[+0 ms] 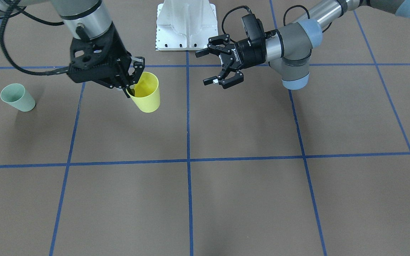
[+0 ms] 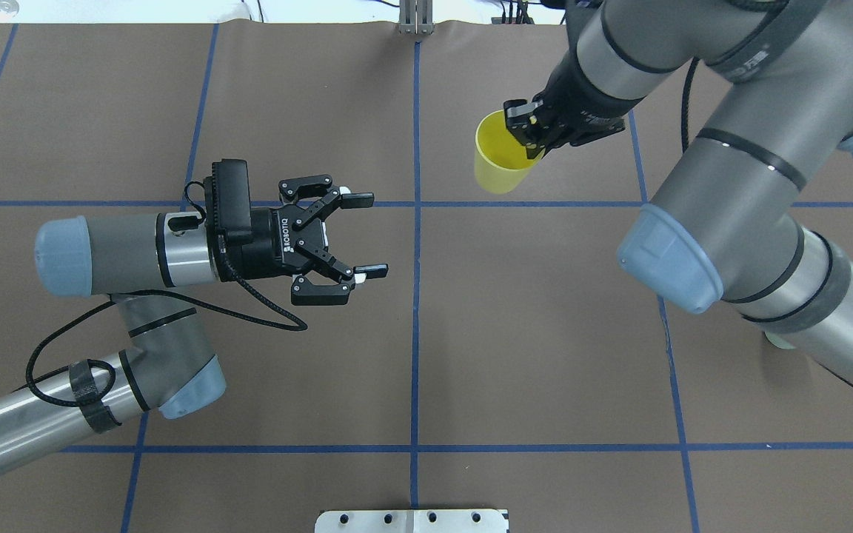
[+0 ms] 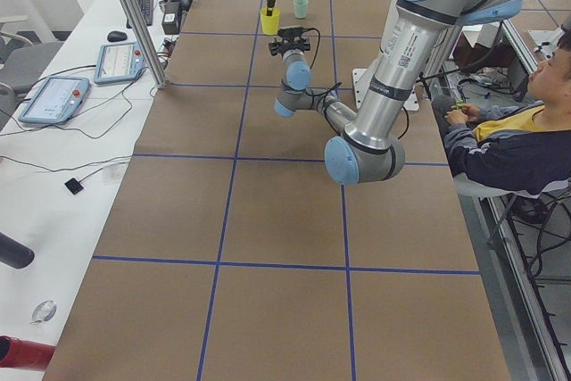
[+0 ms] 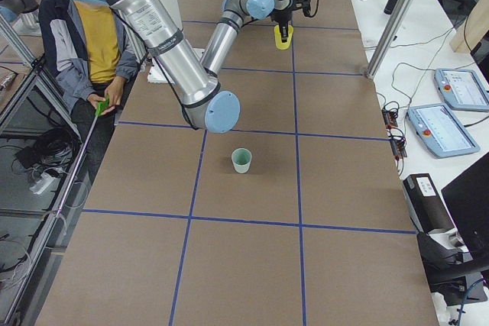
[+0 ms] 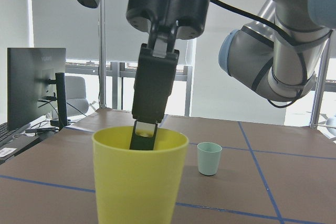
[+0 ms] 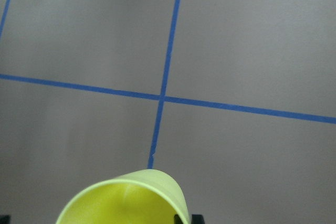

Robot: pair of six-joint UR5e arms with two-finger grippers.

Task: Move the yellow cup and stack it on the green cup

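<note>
**Inspector:** State of the grippers?

**Operator:** I find the right gripper (image 1: 132, 84) clamped on the rim of the yellow cup (image 1: 147, 95), one finger inside the wall and one outside. The left gripper (image 2: 372, 235) hangs with its jaws apart, holding nothing.

**Inspector:** And the target?

**Operator:** The green cup (image 1: 17, 97) stands upright, mouth up and empty. It is well apart from the yellow cup, further toward the robot's right, so the right gripper is nearer. The yellow base is clear of the table (image 1: 247, 199).
</note>
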